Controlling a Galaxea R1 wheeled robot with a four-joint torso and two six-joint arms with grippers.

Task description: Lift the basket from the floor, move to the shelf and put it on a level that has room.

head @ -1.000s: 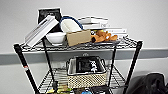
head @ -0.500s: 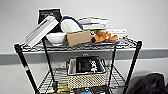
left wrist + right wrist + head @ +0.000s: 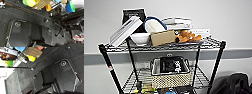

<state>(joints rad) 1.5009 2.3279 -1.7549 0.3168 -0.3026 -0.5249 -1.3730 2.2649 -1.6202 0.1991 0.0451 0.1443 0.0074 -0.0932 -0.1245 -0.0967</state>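
Observation:
The basket [image 3: 170, 80], woven beige with a pale rim, stands on the level [image 3: 135, 79], the wire-grid tier second from the top of the shelf [image 3: 109, 65]. It sits upright near the tier's front, with black-and-white things [image 3: 172, 65] inside it. No gripper touches it in the head view. Both wrist views look down on the floor [image 3: 25, 15] [image 3: 50, 60], dark grey carpet, beside the shelf's lower tiers. Neither wrist view lets me read how the grippers stand.
On the top tier are tilted books [image 3: 125, 30], a white bowl [image 3: 140, 38], a brown cardboard box [image 3: 162, 37] and an orange toy [image 3: 187, 36]. A dark bag [image 3: 234, 83] lies right of the shelf. Colourful toys [image 3: 30, 2] and a chair base [image 3: 60, 30] stand near the shelf's foot.

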